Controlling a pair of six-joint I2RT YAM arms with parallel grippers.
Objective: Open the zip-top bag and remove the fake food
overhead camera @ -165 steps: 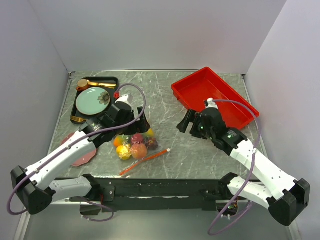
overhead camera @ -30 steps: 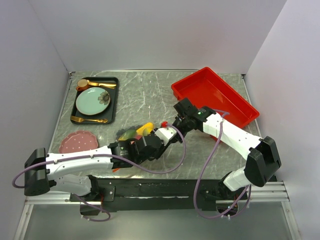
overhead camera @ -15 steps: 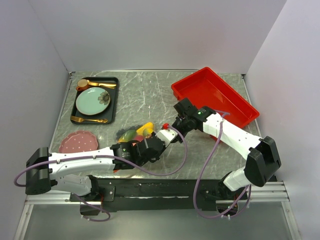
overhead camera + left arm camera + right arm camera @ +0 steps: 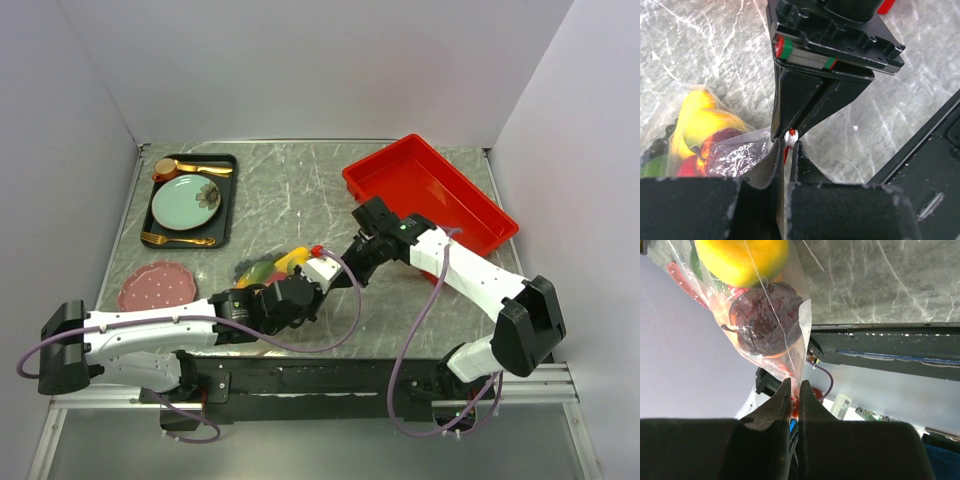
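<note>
Both tools meet over the middle of the table (image 4: 300,190), toward its near edge. The left tool (image 4: 786,146) is pinched tight on the zip edge of the zip-top bag (image 4: 790,335). The right tool (image 4: 794,390) clamps the same edge. The fake food (image 4: 700,120) sits inside.

1. The zip-top bag (image 4: 262,268) is at the middle of the bench (image 4: 300,190), with the fake food (image 4: 290,258) inside it.
2. The left hand (image 4: 786,145) and the right hand (image 4: 794,390) meet at the bag's right end, each clamped on its edge.
3. A deep bin (image 4: 420,185) sits far right.
4. A flat tray (image 4: 232,200) sits far left, with a plate (image 4: 185,203) and cutlery (image 4: 195,168) on it.
5. A scalloped dish (image 4: 155,285) lies near left.
</note>
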